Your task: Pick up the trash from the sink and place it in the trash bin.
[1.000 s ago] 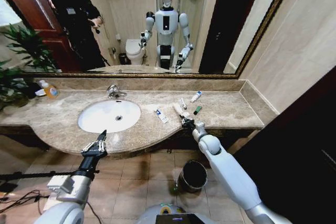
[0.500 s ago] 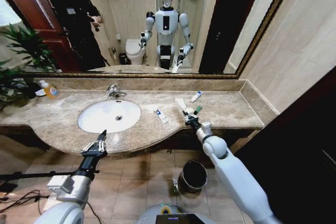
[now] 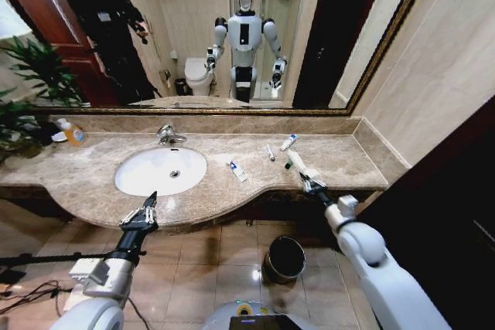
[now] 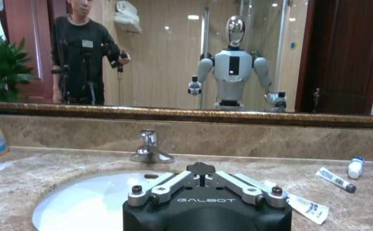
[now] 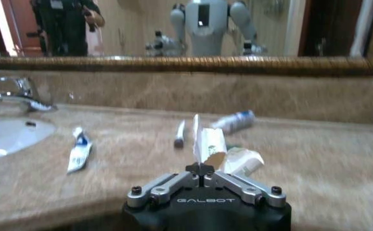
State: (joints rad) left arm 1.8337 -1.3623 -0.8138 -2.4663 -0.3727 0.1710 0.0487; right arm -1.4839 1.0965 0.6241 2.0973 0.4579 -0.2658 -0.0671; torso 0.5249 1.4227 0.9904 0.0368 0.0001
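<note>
My right gripper point(image 3: 309, 183) is shut on a white crumpled sachet point(image 3: 298, 165) of the trash, held just above the counter's front edge, right of the sink point(image 3: 161, 170). In the right wrist view the sachet point(image 5: 209, 143) stands upright out of the shut gripper point(image 5: 202, 168). Four more pieces lie on the marble: a white-and-blue sachet point(image 3: 237, 170), a thin small tube point(image 3: 269, 152), a blue-capped white tube point(image 3: 288, 142) and a small dark green piece. The trash bin point(image 3: 285, 258) stands on the floor below the counter, left of my right arm. My left gripper point(image 3: 144, 212) hangs shut in front of the basin's edge.
A chrome tap point(image 3: 168, 135) stands behind the basin, and a yellow-orange soap bottle point(image 3: 73, 133) sits at the far left by a plant point(image 3: 35, 83). A wide mirror point(image 3: 232, 28) backs the counter. A tiled wall point(image 3: 433, 90) closes the right side.
My right gripper has lifted the white sachet off the marble and carried it to the right, towards the counter's front edge. The left arm has not moved.
</note>
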